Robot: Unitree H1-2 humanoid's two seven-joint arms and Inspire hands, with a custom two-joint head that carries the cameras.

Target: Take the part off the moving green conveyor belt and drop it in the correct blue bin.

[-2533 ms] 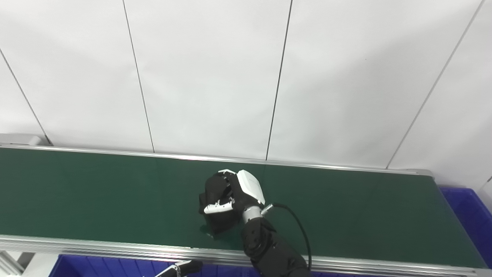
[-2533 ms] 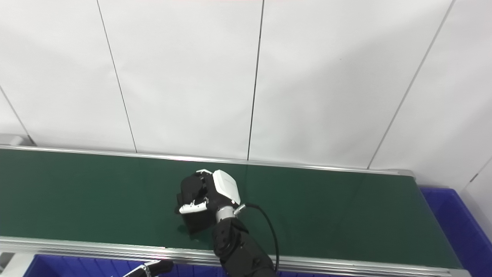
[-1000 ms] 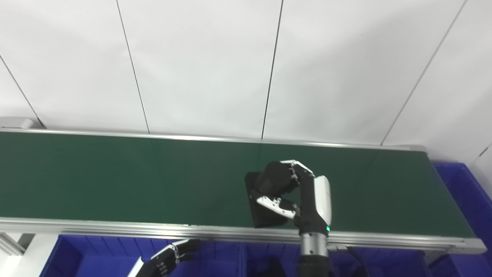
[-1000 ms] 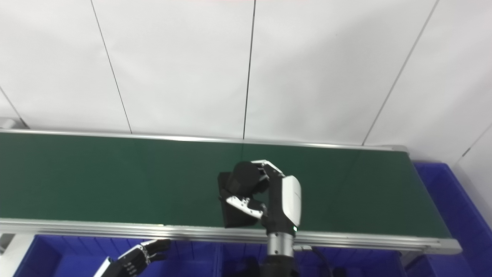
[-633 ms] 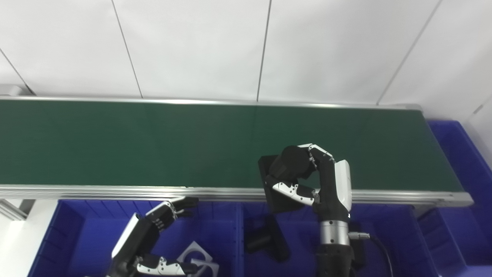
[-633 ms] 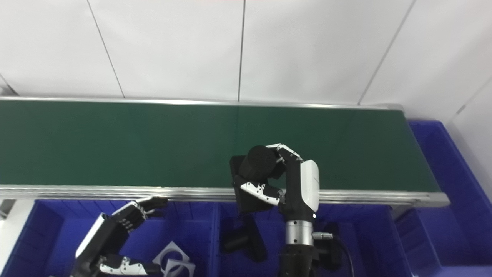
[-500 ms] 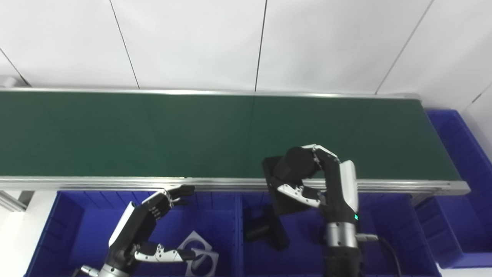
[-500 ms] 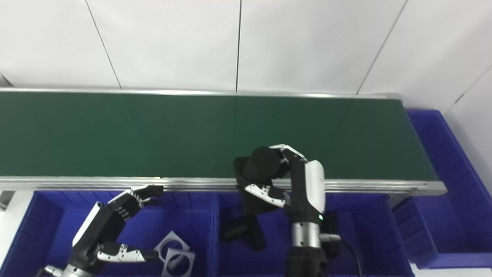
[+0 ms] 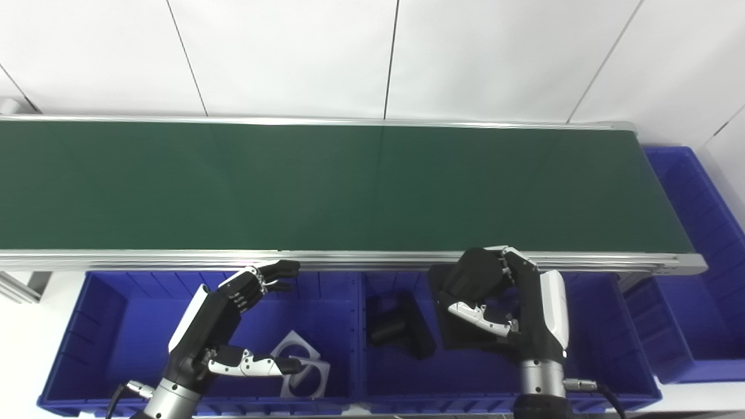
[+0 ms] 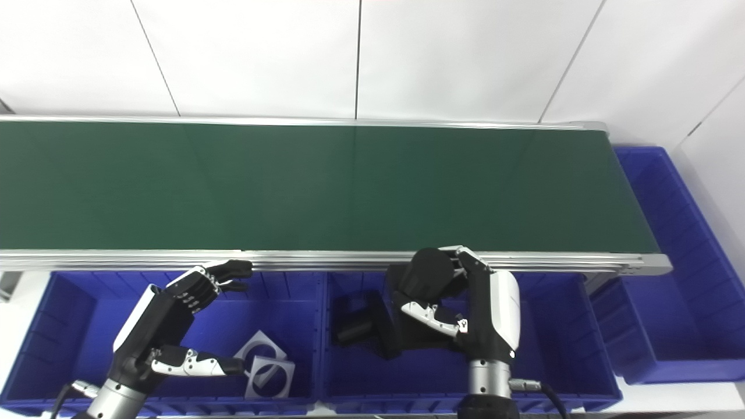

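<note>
My right hand [image 9: 512, 305] is shut on a black part [image 9: 465, 302], a flat plate with a round cylinder on it, and holds it above the middle blue bin [image 9: 593, 361], in front of the green conveyor belt [image 9: 326, 180]. Another black part [image 9: 401, 331] of the same kind lies in that bin to the left of the held one. My left hand [image 9: 224, 323] is open and empty over the left blue bin [image 9: 99, 326]. The same scene shows in the right eye view, with the right hand [image 10: 465, 314] and the left hand [image 10: 169, 326].
Two grey square plates with round holes [image 9: 300, 366] lie in the left bin under my left hand. A third blue bin [image 9: 698, 267] stands at the belt's right end. The belt's metal front rail [image 9: 174, 259] runs just behind both hands. A white wall is behind.
My right hand has carried the black part off the belt, over the front rail and down above the middle bin. The camera has tilted down, bringing the bins and left hand into view.
</note>
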